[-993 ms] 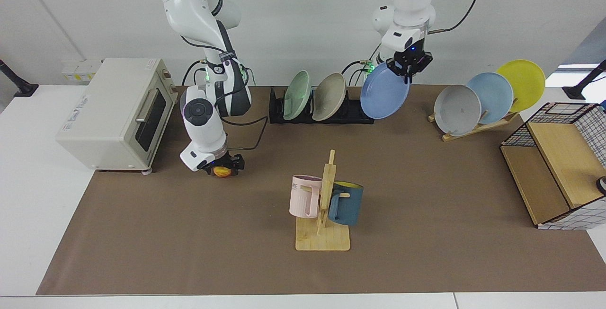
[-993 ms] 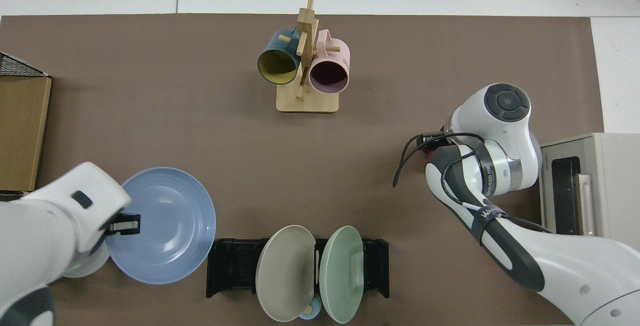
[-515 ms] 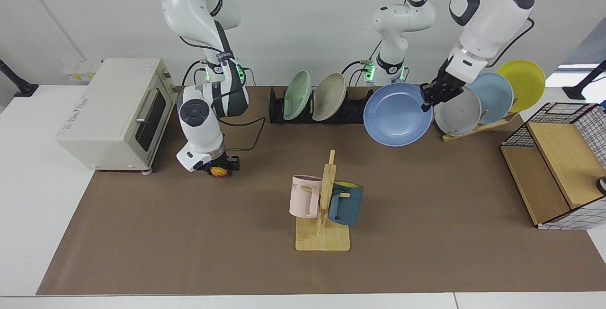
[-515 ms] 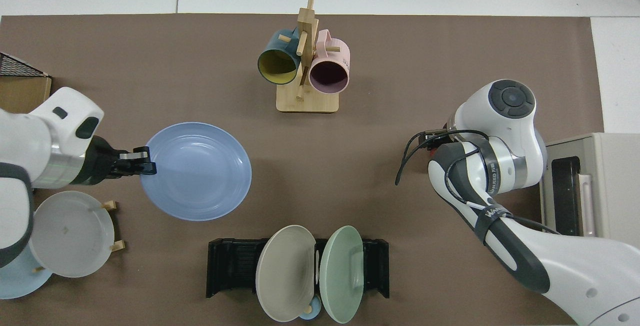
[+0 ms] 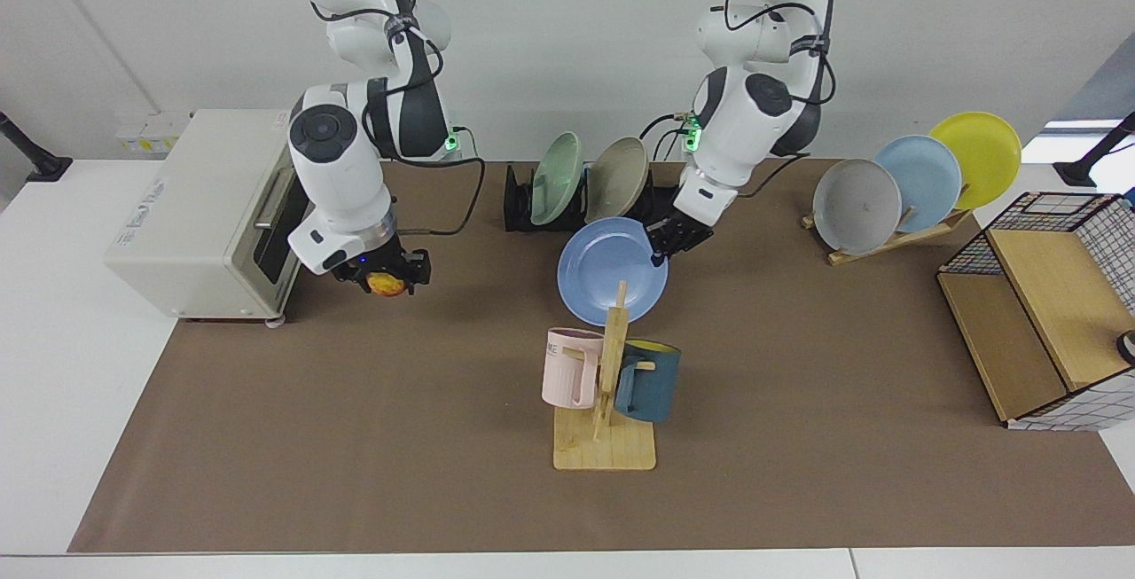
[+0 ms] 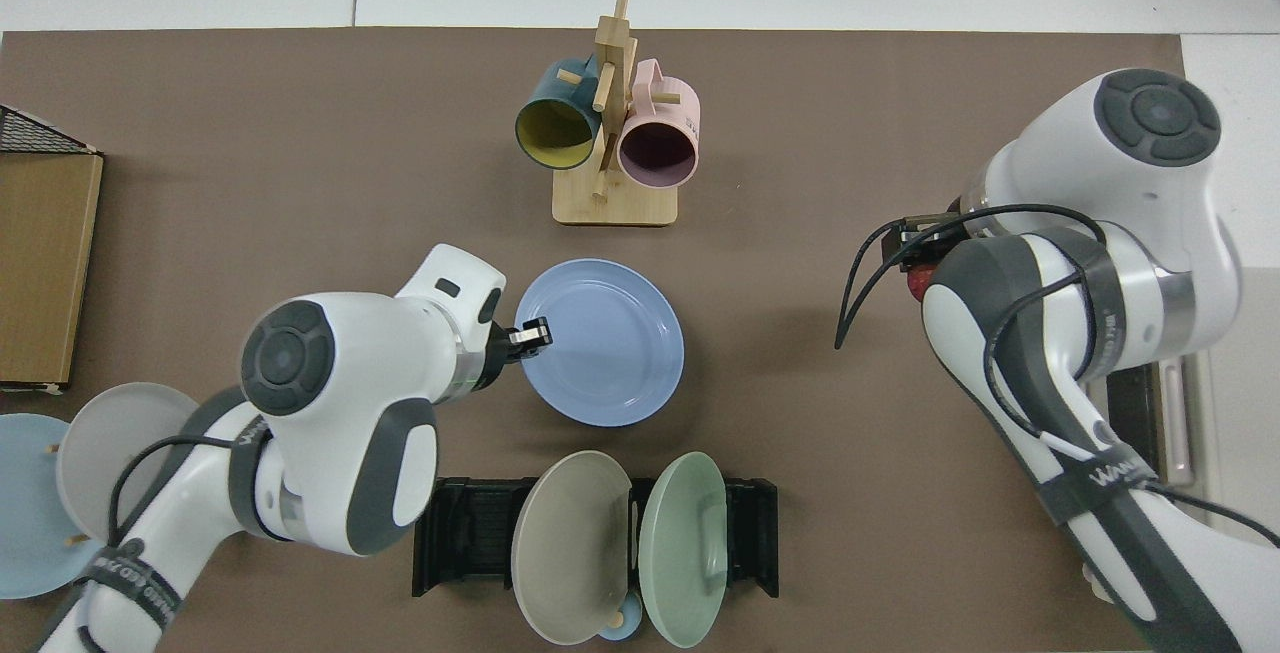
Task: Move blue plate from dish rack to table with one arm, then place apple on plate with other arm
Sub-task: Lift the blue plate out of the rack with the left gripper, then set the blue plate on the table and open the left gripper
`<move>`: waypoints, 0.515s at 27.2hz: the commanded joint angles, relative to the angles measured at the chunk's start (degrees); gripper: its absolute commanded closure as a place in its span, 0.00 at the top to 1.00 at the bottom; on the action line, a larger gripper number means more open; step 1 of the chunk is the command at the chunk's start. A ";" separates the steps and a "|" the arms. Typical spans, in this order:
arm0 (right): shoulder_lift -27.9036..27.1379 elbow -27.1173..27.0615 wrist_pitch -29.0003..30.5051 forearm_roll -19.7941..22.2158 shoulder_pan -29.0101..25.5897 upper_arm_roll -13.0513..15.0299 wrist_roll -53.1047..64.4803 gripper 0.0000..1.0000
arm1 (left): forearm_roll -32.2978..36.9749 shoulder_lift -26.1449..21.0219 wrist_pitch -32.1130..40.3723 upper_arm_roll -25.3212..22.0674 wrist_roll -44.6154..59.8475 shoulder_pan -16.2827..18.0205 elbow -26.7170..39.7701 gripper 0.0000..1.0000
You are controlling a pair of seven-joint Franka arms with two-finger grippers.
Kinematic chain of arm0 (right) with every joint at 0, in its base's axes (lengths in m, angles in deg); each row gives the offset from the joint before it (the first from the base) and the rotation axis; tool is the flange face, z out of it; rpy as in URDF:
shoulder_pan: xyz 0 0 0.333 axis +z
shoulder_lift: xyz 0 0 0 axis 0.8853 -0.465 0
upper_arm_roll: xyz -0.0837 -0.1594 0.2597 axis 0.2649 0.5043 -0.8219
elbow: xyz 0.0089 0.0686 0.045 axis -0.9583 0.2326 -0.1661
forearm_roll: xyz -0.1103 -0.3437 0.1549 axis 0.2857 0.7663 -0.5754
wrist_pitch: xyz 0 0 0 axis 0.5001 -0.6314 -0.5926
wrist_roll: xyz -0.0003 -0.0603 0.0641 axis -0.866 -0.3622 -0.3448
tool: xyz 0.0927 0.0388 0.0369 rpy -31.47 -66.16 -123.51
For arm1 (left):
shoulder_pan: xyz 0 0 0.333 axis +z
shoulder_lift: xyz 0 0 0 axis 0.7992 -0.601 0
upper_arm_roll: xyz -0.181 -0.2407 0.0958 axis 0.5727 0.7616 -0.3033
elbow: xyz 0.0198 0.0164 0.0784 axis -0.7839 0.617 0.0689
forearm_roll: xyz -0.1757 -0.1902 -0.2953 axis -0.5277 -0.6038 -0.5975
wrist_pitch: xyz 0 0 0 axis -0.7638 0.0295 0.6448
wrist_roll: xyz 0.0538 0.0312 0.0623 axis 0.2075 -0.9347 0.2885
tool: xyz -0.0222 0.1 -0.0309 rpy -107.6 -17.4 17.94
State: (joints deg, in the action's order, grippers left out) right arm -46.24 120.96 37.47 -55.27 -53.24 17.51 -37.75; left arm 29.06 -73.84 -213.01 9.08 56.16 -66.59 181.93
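Could snag on the wooden mug stand [image 5: 612, 366] just in front as the blue plate [image 5: 610, 270] comes down to the desk [image 5: 355, 437], or slip from a thin rim grip. Left end effector [image 5: 661, 246] pinching that plate's edge, clear of the rack [image 5: 523, 207]. Right end effector [image 5: 386, 282] clamped on the apple [image 5: 387, 284], held above the desk beside the toaster oven [image 5: 213, 215].

apple [image 5: 385, 283] (half-hidden by fingers)

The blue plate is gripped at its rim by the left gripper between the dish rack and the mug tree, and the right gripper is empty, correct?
Not quite. The right gripper isn't empty: the facing view shows it shut on the apple. The rest holds: the left gripper grips the blue plate at its rim, between the dish rack and the mug tree.
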 commanded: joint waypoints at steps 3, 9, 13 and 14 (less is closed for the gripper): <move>3.43 -2.38 -4.87 0.11 -0.62 -0.55 -0.54 0.00 | -2.00 -0.95 -6.91 0.13 2.21 -3.16 4.13 0.00; 3.52 -2.12 -3.11 -1.13 -0.53 -0.73 -0.54 0.00 | -2.00 -1.75 -8.77 1.10 2.83 -3.69 5.62 0.00; 3.52 -1.94 -3.03 -1.13 0.00 -0.73 -0.62 0.00 | -2.00 -3.07 -10.97 1.36 2.75 -3.61 5.63 0.00; 3.52 -1.94 -3.03 -1.13 0.09 -0.73 -0.62 0.00 | -2.00 -3.16 -11.23 1.36 2.75 -3.61 5.63 0.00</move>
State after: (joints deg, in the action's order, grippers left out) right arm -42.77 118.80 33.65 -55.58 -53.10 17.25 -37.75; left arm 28.06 -76.03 -221.09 10.65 58.59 -69.28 186.25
